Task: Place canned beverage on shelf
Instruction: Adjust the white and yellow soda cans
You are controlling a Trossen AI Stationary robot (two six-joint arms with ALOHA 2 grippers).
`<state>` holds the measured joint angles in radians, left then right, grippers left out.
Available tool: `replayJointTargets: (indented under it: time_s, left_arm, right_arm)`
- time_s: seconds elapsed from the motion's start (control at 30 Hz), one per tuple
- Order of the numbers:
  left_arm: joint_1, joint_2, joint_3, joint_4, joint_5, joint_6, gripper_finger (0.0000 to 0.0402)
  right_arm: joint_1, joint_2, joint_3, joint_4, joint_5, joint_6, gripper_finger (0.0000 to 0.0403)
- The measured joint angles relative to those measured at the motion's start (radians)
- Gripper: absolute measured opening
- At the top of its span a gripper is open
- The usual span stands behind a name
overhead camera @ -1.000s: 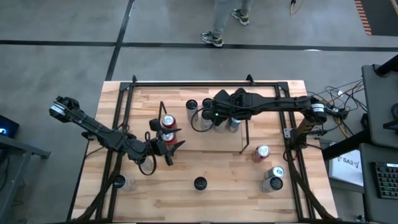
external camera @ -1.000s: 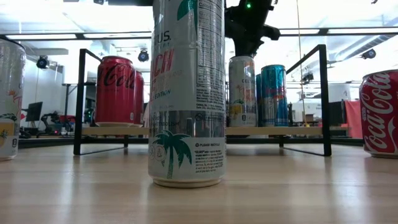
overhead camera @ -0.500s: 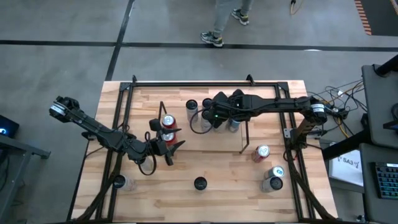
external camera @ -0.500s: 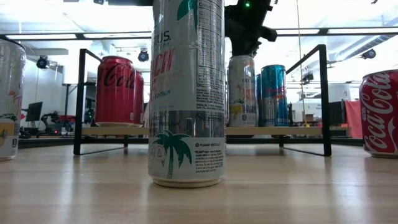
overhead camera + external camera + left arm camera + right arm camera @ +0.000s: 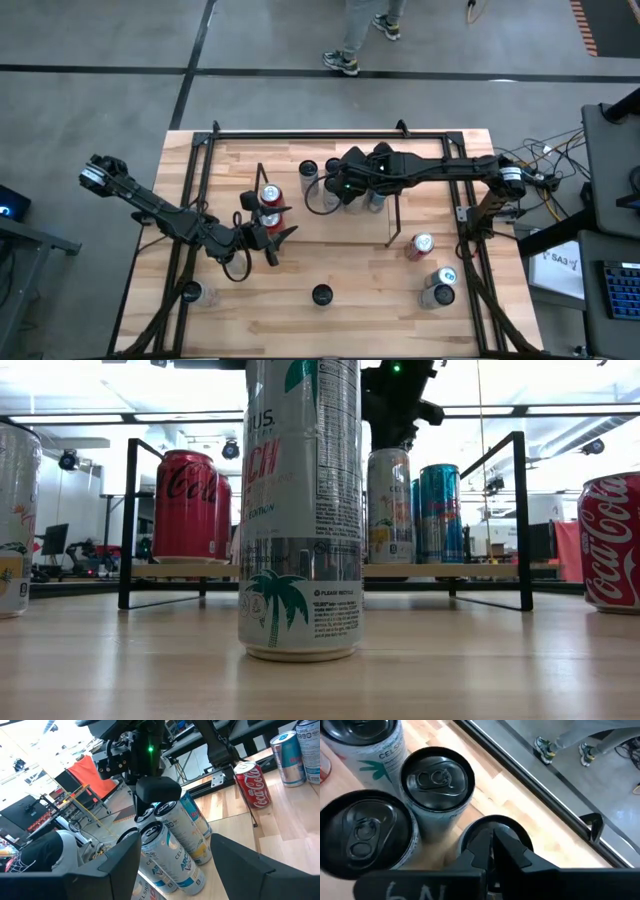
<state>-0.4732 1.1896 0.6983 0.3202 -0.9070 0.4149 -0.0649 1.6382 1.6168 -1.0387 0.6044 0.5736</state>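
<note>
The shelf [image 5: 480, 570], a low wood base between black wire end frames, stands mid-table and holds red cola cans [image 5: 185, 505] at its left end and tall slim cans [image 5: 175, 855] further right. My right gripper [image 5: 492, 834] is shut and points down over the dark top of one slim can [image 5: 512, 827], in the back row on the shelf. My left gripper [image 5: 275, 240] stands open by the shelf's near left corner, close to the red cans [image 5: 270, 195], with nothing between its fingers [image 5: 120, 865]. My right gripper has its shut fingertips right at the top of the slim can [image 5: 490, 820], coming from above and slanting down. The can stands upright on the shelf. Whether the tips touch the lid, I cannot tell.
Loose cans stand on the table: a tall white one [image 5: 321, 295] near the front middle, one [image 5: 190, 292] at the front left, a red cola can [image 5: 420, 245] and two more [image 5: 438, 290] at the front right. A black tubular frame [image 5: 330, 133] rims the table. A person's legs [image 5: 360, 40] show beyond the far edge.
</note>
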Motion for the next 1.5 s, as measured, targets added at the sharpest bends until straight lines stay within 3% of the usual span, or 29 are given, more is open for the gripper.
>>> replayJointTargets:
  time_s: [0.23, 0.47, 0.9, 1.5]
  left_arm:
    - [0.0, 0.0, 0.0, 0.0, 0.0, 0.0, 0.0224]
    - [0.0, 0.0, 0.0, 0.0, 0.0, 0.0, 0.0224]
    - [0.0, 0.0, 0.0, 0.0, 0.0, 0.0, 0.0224]
    - [0.0, 0.0, 0.0, 0.0, 0.0, 0.0, 0.0224]
  right_arm:
    - [0.03, -0.027, 0.042, -0.003, -0.012, -0.011, 0.0013]
    - [0.082, -0.054, 0.038, -0.004, -0.165, 0.004, 0.0013]
    - [0.1, -0.052, -0.043, 0.002, -0.149, 0.069, 0.0013]
    - [0.106, -0.053, -0.036, 0.0, -0.098, 0.08, 0.0013]
